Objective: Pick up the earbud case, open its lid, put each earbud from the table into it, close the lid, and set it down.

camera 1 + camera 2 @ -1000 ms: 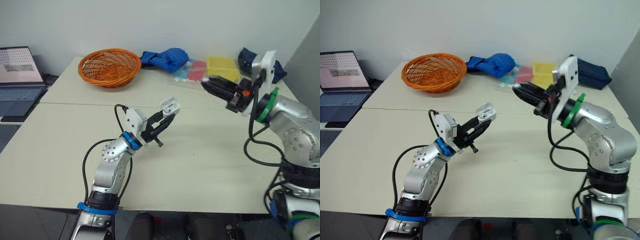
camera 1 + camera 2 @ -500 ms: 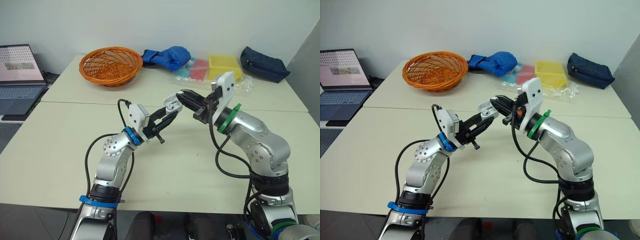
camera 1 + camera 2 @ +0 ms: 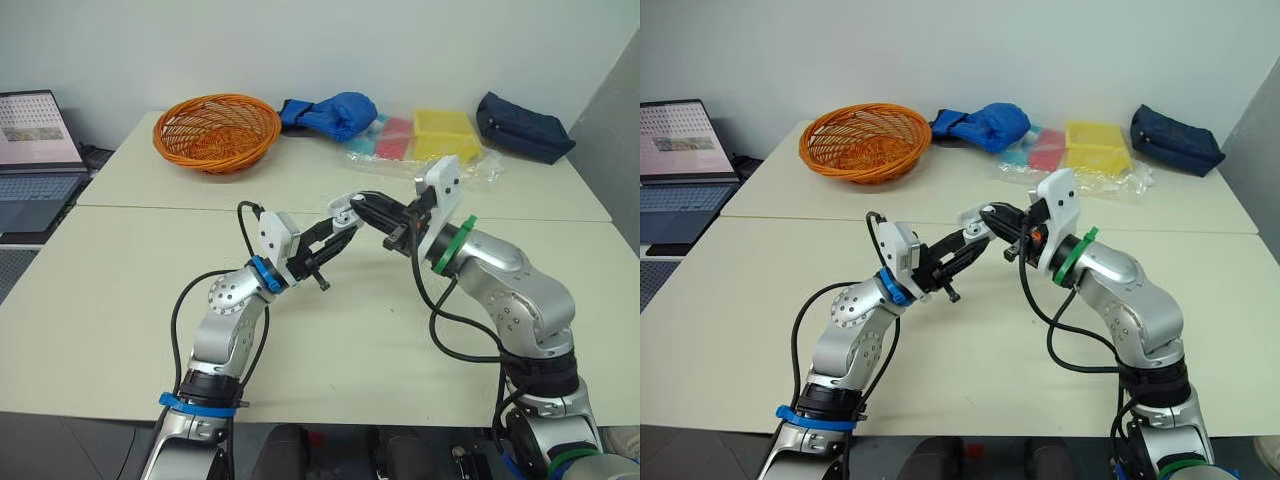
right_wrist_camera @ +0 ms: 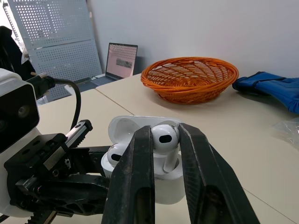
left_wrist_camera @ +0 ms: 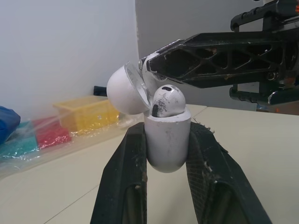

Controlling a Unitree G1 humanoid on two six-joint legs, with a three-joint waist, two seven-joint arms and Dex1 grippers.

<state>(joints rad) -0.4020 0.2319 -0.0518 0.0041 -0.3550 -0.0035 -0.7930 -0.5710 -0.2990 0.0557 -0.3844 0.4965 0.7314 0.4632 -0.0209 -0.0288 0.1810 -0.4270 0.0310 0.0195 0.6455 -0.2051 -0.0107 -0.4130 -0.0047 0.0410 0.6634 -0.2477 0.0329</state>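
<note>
My left gripper [image 3: 338, 224] is shut on the white earbud case [image 5: 167, 140] and holds it above the middle of the table. The lid [image 5: 125, 88] stands open. One white earbud [image 5: 166, 100] sits in the case. My right gripper [image 3: 992, 215] reaches in from the right, its tips at the case's open mouth. In the right wrist view that gripper [image 4: 164, 142] is shut on a second earbud [image 4: 163, 134], whose stem points down into the case [image 4: 161, 182]. The seated earbud [image 4: 114, 156] shows beside it.
At the back of the table stand an orange basket [image 3: 217, 130], a blue cloth [image 3: 330, 113], a clear bag of coloured items [image 3: 395, 140], a yellow box [image 3: 445, 133] and a dark blue pouch [image 3: 523, 125]. A laptop [image 3: 35, 150] sits far left.
My right arm swung from the back right in to the case, carrying the earbud. In the last half second it settled a little closer. The left gripper kept the case nearly still.
</note>
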